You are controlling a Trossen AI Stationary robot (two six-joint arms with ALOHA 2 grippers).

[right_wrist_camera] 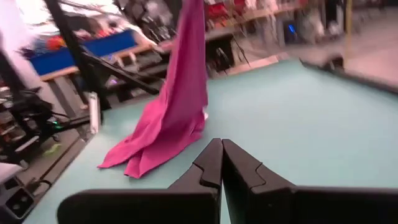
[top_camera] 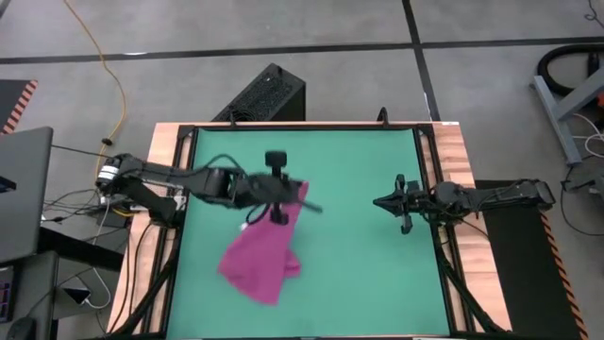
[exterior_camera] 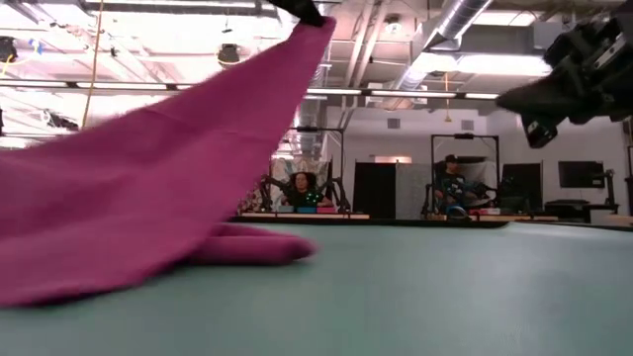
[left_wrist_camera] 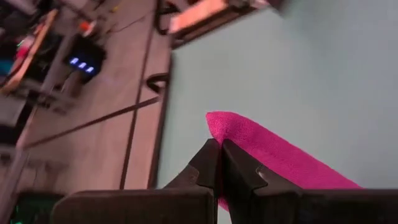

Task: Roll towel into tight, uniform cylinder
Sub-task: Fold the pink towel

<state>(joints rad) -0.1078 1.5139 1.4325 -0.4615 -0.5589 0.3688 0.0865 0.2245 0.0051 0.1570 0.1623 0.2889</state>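
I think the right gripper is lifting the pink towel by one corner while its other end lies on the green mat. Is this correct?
Not quite: the left gripper lifts the towel, not the right gripper, which waits empty at the mat's right edge. The high view shows this. The rest is right.

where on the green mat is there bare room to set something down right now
Bare: the wide strip of green mat between the towel and the right gripper, and the far band along the mat's top edge. Crowded: left-centre, where the left gripper holds the towel's corner up with the rest draped onto the mat.
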